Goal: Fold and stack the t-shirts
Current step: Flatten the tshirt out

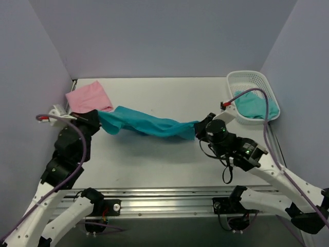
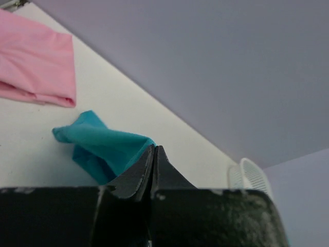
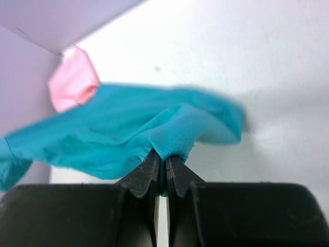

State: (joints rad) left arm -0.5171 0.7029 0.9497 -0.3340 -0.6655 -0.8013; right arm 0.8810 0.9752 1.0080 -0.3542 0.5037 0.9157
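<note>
A teal t-shirt (image 1: pixel 146 125) hangs stretched between my two grippers above the white table. My left gripper (image 1: pixel 97 119) is shut on its left end; in the left wrist view the cloth (image 2: pixel 105 146) bunches at the closed fingertips (image 2: pixel 146 157). My right gripper (image 1: pixel 198 129) is shut on its right end; in the right wrist view the fabric (image 3: pixel 118 134) is pinched between the fingertips (image 3: pixel 151 162). A folded pink t-shirt (image 1: pixel 89 96) lies at the back left; it also shows in the left wrist view (image 2: pixel 36 64) and the right wrist view (image 3: pixel 73 80).
A white basket (image 1: pixel 255 82) stands at the back right with another teal t-shirt (image 1: pixel 254 106) in it; its rim shows in the left wrist view (image 2: pixel 252 172). Purple walls enclose the table. A metal rail (image 1: pixel 164 198) runs along the near edge.
</note>
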